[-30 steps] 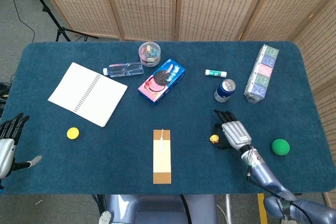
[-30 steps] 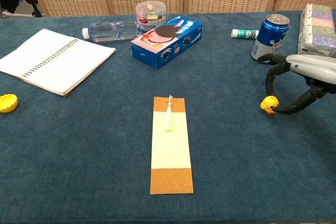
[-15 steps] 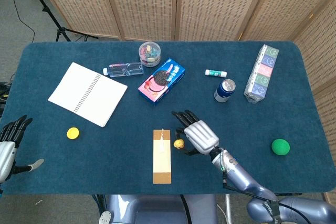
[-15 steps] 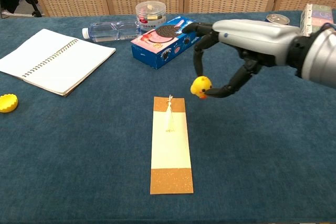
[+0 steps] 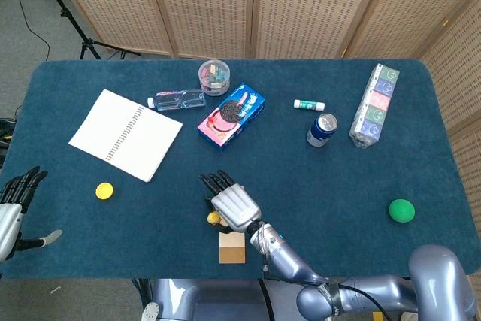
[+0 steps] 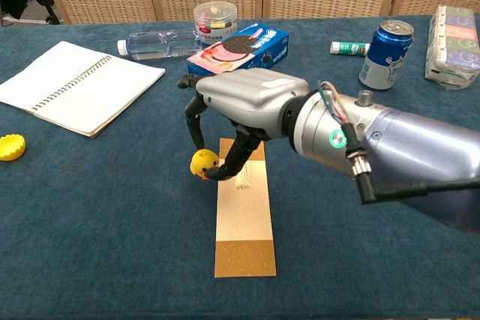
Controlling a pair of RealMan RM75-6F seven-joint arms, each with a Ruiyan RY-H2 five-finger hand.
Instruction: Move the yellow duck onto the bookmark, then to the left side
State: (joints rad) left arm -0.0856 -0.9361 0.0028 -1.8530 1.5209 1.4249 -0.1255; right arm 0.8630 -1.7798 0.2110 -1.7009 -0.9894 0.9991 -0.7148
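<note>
Just left of the bookmark (image 6: 244,211), at its upper end, the right hand (image 6: 236,103) pinches the duck (image 6: 202,162) between thumb and a finger, its other fingers stretched out past it. In the chest view the duck hangs beside the bookmark's left edge; whether it touches the cloth I cannot tell. The head view shows the hand (image 5: 234,207) from above, covering most of the bookmark (image 5: 232,247) so only its brown lower end shows, with the duck (image 5: 214,218) peeking out at the hand's left.

Left of the bookmark the table (image 5: 68,238) lies bare up to the yellow cap (image 5: 104,191) and the notebook (image 5: 125,134). Right of the bookmark the cloth is bare as far as the green ball (image 5: 401,210), near the right edge. The near edge runs just below the bookmark.

The left hand (image 5: 11,208) shows in the head view alone, at the table's left edge well away from the bookmark, fingers spread and holding nothing. The ball also shows only there.

Behind the bookmark stand one bottle (image 6: 154,42), one tub (image 6: 215,17), one biscuit box (image 6: 238,48), one glue stick (image 6: 349,49), one can (image 6: 385,54) and one tissue pack (image 6: 454,43).
</note>
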